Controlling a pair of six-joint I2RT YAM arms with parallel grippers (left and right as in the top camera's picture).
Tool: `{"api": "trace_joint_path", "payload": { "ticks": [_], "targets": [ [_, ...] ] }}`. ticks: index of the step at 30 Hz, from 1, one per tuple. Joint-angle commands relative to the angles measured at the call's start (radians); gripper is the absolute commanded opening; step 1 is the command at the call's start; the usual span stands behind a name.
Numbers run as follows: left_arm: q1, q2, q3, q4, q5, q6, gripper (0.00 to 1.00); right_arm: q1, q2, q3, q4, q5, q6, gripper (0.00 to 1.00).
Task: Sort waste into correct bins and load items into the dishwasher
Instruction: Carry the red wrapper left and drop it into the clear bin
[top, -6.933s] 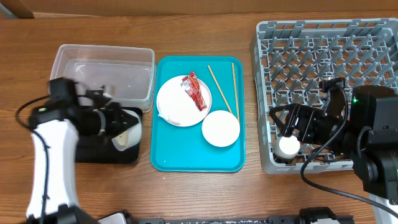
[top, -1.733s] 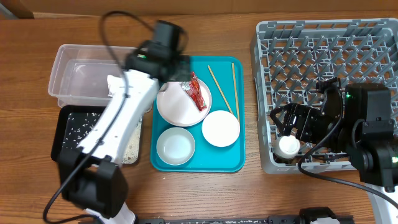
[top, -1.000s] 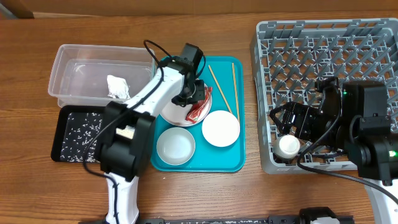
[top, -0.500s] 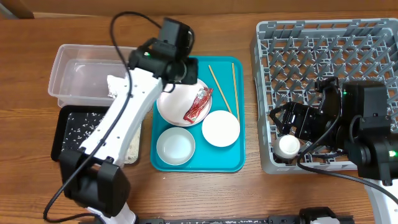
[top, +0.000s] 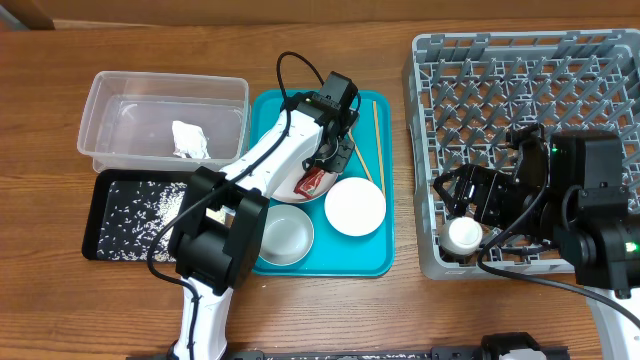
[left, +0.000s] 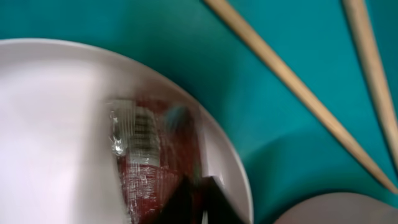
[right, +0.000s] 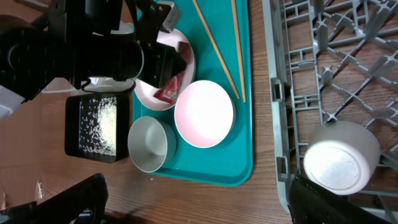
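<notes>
The left gripper (top: 326, 158) hangs low over the teal rectangular plastic tray (top: 362, 256). Under it, the red printed snack wrapper (left: 148, 163) lies on the large white round plate (left: 56, 124) in the tray's far-left part. The wrapper's long axis runs towards the dark fingertips (left: 188, 199), and blur hides their spread. Slick plate, little room: thin wooden chopsticks (left: 292, 84) lie just beside.

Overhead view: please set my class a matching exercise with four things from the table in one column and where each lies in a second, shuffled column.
1. crumpled white tissue
2. loose white rice grains
3. small white cup
4. two thin wooden chopsticks

A. grey plastic dish rack
B. teal serving tray
C. clear plastic rectangular tub
D. shallow black rectangular tray

Pairs: 1-C, 2-D, 3-A, 4-B.
</notes>
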Motion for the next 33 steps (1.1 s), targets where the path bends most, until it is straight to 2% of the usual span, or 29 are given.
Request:
{"api": "trace_joint_path", "payload": {
  "ticks": [1,7,10,13,18,19,20,21,22,23,24,25,33],
  "targets": [
    [0.008,-0.025,0.028,-0.040,-0.090,-0.078,0.04,0.000,-0.005,0.014,0.003,0.010,-0.007,0.95],
    [0.049,-0.152,0.158,-0.245,-0.194,-0.183,0.04,0.000,-0.005,0.014,0.003,0.010,-0.007,0.95],
    [0.122,-0.264,0.183,-0.324,-0.269,-0.286,0.04,0.000,-0.004,0.014,-0.002,0.009,-0.007,0.95],
    [0.220,-0.317,0.182,-0.342,-0.298,-0.347,0.04,0.000,-0.004,0.014,-0.007,0.009,-0.006,0.95],
    [0.401,-0.294,0.168,-0.312,-0.220,-0.361,0.05,0.000,-0.004,0.014,-0.006,0.009,-0.007,0.95],
    [0.428,-0.281,0.165,-0.306,-0.193,-0.360,0.13,0.000,-0.004,0.014,-0.004,0.009,-0.007,0.95],
    [0.451,-0.264,0.164,-0.298,-0.153,-0.345,0.27,0.000,-0.005,0.014,-0.002,0.009,-0.006,0.95],
    [0.468,-0.251,0.164,-0.289,-0.112,-0.319,0.49,0.000,-0.004,0.014,-0.001,0.010,-0.006,0.95],
    [0.481,-0.240,0.164,-0.284,-0.069,-0.285,0.64,0.000,-0.005,0.014,0.003,0.009,-0.006,0.95],
    [0.490,-0.236,0.164,-0.283,-0.041,-0.253,0.86,0.000,-0.004,0.014,0.007,0.009,-0.006,0.95],
    [0.492,-0.237,0.165,-0.285,-0.034,-0.234,0.96,0.000,-0.004,0.014,0.011,0.009,-0.007,0.95],
    [0.492,-0.245,0.169,-0.294,-0.034,-0.218,1.00,0.000,-0.004,0.014,0.012,0.009,-0.006,0.95],
    [0.416,-0.453,0.201,-0.428,-0.033,-0.147,1.00,0.000,-0.004,0.014,0.011,0.009,-0.006,1.00]
  ]
}}
